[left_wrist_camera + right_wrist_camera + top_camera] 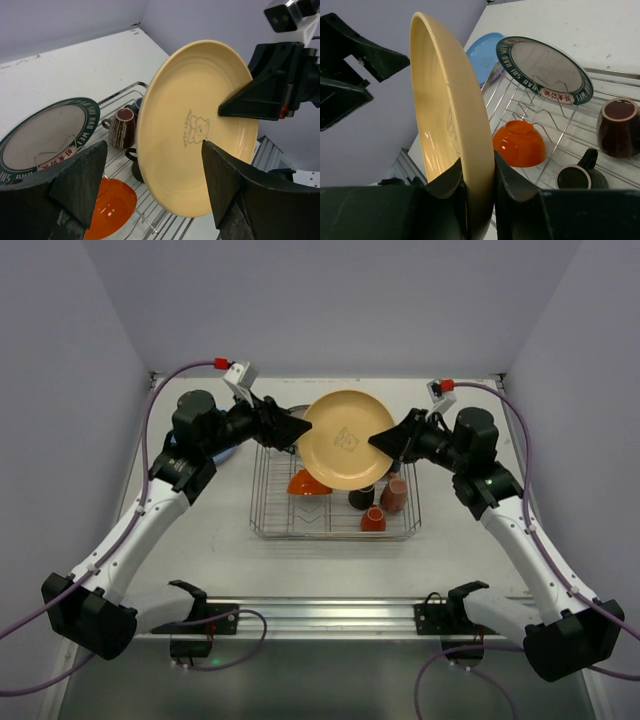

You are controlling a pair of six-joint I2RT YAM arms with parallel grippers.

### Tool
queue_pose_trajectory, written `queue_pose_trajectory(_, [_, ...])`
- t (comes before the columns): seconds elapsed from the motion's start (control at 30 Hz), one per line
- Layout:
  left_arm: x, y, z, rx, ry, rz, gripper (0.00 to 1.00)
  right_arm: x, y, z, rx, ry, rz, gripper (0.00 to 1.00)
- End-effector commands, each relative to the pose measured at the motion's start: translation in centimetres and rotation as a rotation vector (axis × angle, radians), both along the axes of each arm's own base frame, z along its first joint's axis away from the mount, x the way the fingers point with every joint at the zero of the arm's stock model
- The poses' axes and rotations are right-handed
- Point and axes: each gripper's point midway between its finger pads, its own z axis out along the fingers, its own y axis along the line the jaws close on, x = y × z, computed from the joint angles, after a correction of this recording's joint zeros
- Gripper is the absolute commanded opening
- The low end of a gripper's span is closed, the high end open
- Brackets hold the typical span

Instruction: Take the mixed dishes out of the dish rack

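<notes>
Top: yellow plate (347, 440) on edge above dish rack (325, 527), masking its far middle; both arms reach inward, right claw (384, 445) on the right rim, left claw (303, 430) by the left rim. Left wrist: left claw gapes wide, contact with plate unclear. Right wrist: right claw clamped on plate rim, lower edge buried between fingers (517, 195)

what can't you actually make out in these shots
Top view: the yellow plate, held by the right pincer, hides the far half of the dish rack.
Top view: the left arm covers most of the blue plate.
Left wrist view: the blue mug is mostly behind the yellow plate's rim.
Right wrist view: the pincer's own finger hides the black mug's base.
</notes>
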Motion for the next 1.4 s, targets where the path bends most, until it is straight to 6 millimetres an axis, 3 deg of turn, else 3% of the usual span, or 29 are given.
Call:
queue_pose_trajectory(0.0, [1.1, 0.3, -0.4, 0.073, 0.004, 0.069, 0.79, -1.5, 0.5, 4.5, 0.091, -0.131, 0.055, 0.00])
queue_pose_trajectory(0.13, [1.3, 0.1, -1.2, 0.112, 0.013, 0.082, 0.74, -2.1, 0.6, 4.3, 0.104, -0.135, 0.077, 0.00])
queue_pose_trajectory(0.23, [1.0, -1.0, -1.4, 0.113, 0.023, 0.048, 0.56, -2.1, 1.0, 4.7, 0.120, -0.157, 0.101, 0.00])
queue_pose_trajectory(0.27, [1.0, -1.5, -1.6, 0.121, 0.022, 0.039, 0.44, -2.1, 1.0, 4.7, 0.119, -0.154, 0.101, 0.00])
queue_pose_trajectory(0.33, [1.1, -1.7, -1.5, 0.127, 0.021, 0.042, 0.32, -2.1, 1.0, 4.8, 0.121, -0.157, 0.097, 0.00])
queue_pose_trajectory(0.37, [1.2, -1.7, -1.5, 0.136, 0.017, 0.057, 0.17, -2.1, 0.9, 4.8, 0.121, -0.161, 0.094, 0.00])
queue_pose_trajectory(0.43, [1.4, -1.5, -1.6, 0.148, 0.018, 0.079, 0.00, -2.1, 0.8, 4.8, 0.122, -0.164, 0.091, 0.00])
queue_pose_trajectory(0.6, [2.7, -0.2, -2.0, 0.180, 0.033, 0.189, 0.00, -1.7, 0.8, 4.5, 0.117, -0.159, 0.079, 0.00])
queue_pose_trajectory(0.63, [2.9, 0.1, -2.0, 0.183, 0.038, 0.214, 0.00, -1.6, 0.8, 4.4, 0.116, -0.158, 0.077, 0.05])
queue_pose_trajectory(0.67, [3.2, 0.6, -2.0, 0.180, 0.049, 0.250, 0.00, -1.6, 0.8, 4.4, 0.115, -0.159, 0.074, 0.16])
queue_pose_trajectory(0.7, [3.7, 1.4, -1.9, 0.186, 0.056, 0.312, 0.00, -1.4, 0.7, 4.2, 0.113, -0.155, 0.062, 0.57])
queue_pose_trajectory(0.73, [3.9, 2.1, -1.6, 0.181, 0.056, 0.352, 0.00, -1.3, 0.5, 4.2, 0.113, -0.157, 0.050, 0.91])
queue_pose_trajectory(0.77, [4.1, 2.6, -1.0, 0.166, 0.061, 0.393, 0.00, -1.2, 0.3, 4.1, 0.109, -0.157, 0.036, 0.99])
queue_pose_trajectory(0.9, [5.4, 8.9, 0.7, 0.144, 0.086, 0.725, 0.00, -0.5, -1.1, 3.2, 0.034, -0.158, -0.051, 0.99])
queue_pose_trajectory(0.93, [5.7, 11.6, 1.5, 0.092, 0.102, 0.810, 0.00, -0.3, -1.7, 3.3, 0.020, -0.171, -0.086, 0.99])
queue_pose_trajectory(1.03, [5.6, 16.8, 2.2, -0.024, 0.146, 0.948, 0.00, -0.4, -2.6, 2.8, -0.019, -0.179, -0.128, 0.99])
queue_pose_trajectory(1.07, [5.9, 20.4, 2.0, -0.053, 0.158, 1.042, 0.00, -0.3, -3.0, 2.6, -0.028, -0.182, -0.148, 0.99])
queue_pose_trajectory(1.13, [5.8, 23.8, 0.8, -0.103, 0.196, 1.132, 0.00, -0.3, -3.3, 2.0, -0.043, -0.182, -0.158, 0.99])
queue_pose_trajectory(1.17, [5.9, 26.7, 0.3, -0.158, 0.223, 1.209, 0.00, -0.4, -3.4, 2.0, -0.045, -0.186, -0.162, 0.99])
queue_pose_trajectory(1.23, [6.6, 29.3, -2.3, -0.215, 0.300, 1.272, 0.00, -0.4, -3.7, 1.5, -0.054, -0.182, -0.175, 0.99])
queue_pose_trajectory(1.27, [8.0, 32.0, -5.3, -0.276, 0.401, 1.268, 0.00, -0.2, -4.1, 0.8, -0.073, -0.158, -0.203, 0.99])
queue_pose_trajectory(1.3, [8.2, 32.0, -5.0, -0.283, 0.385, 1.265, 0.00, -0.1, -4.3, 0.8, -0.076, -0.158, -0.215, 0.99])
queue_pose_trajectory(1.33, [9.4, 32.6, -6.9, -0.289, 0.435, 1.257, 0.00, -0.1, -4.5, 0.7, -0.085, -0.156, -0.224, 0.99])
queue_pose_trajectory(1.37, [9.8, 33.5, -7.5, -0.308, 0.453, 1.263, 0.00, -0.1, -4.7, 0.5, -0.094, -0.152, -0.233, 0.99])
